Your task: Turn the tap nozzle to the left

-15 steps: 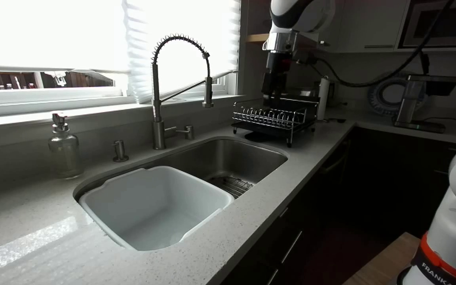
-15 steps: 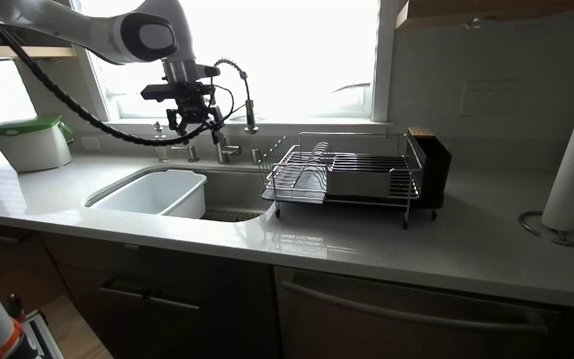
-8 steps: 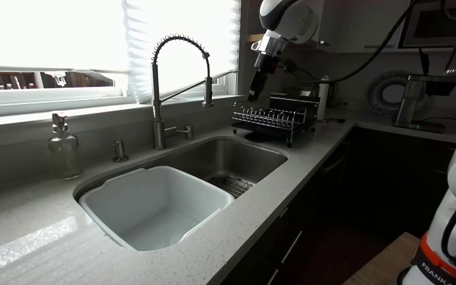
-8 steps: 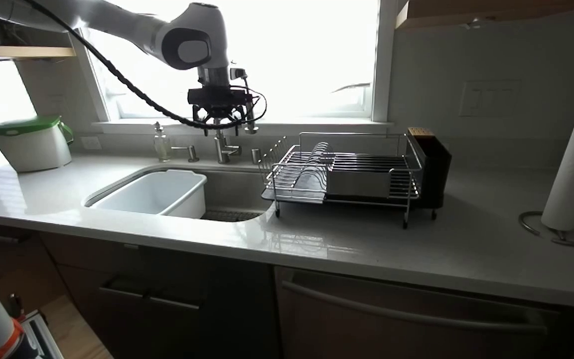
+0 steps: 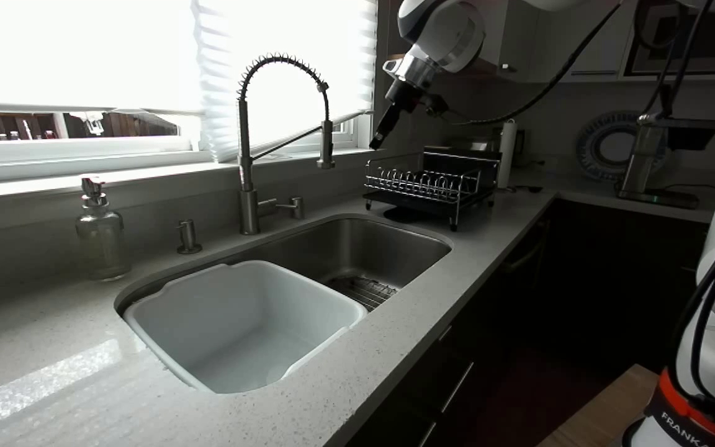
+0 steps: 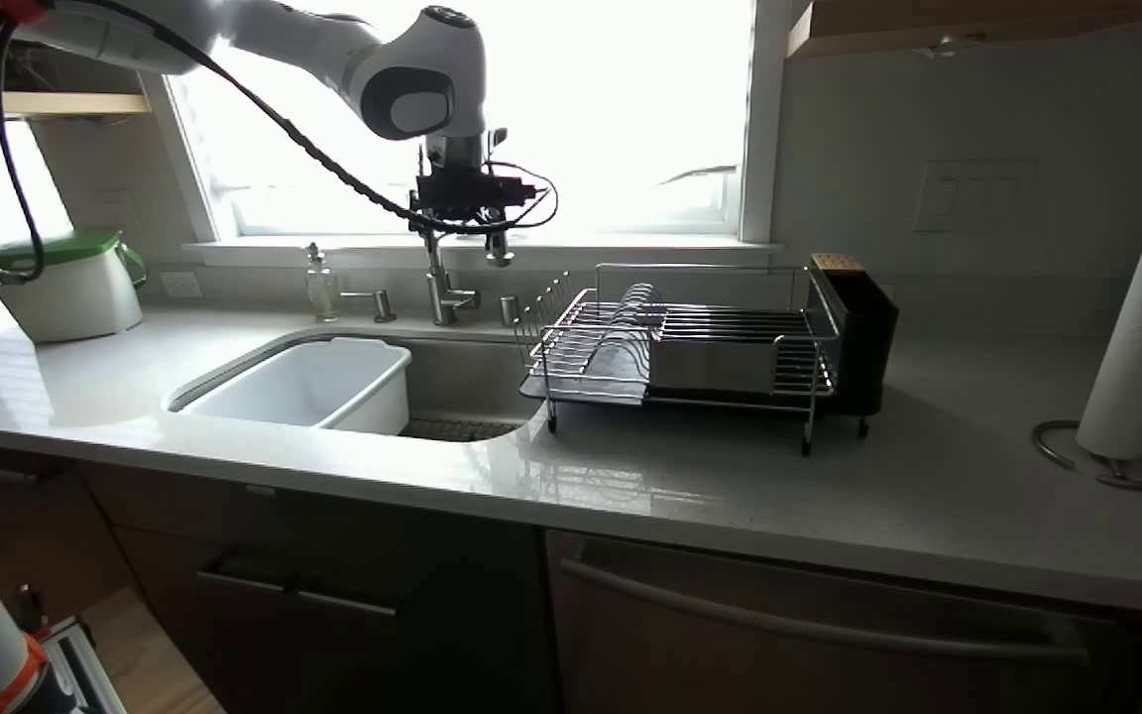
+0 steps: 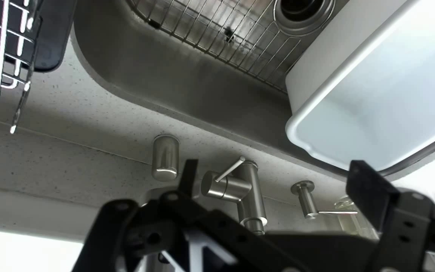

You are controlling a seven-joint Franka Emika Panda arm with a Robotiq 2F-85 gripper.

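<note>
Pale speckled kitchen counter (image 5: pixel 398 326), bright window (image 6: pixel 621 109) behind, tall chrome spring-coil tap nozzle (image 5: pixel 326 144) standing upright behind stainless-steel sink (image 5: pixel 364 245), black two-finger robot gripper (image 7: pixel 273 168) tilted near it, jaws released and spread wide.

free gap between tool (image 5: pixel 376 143) and spray head (image 5: pixel 326 144), tub (image 5: pixel 199 310) blocking part of sink (image 5: pixel 395 245)
</note>
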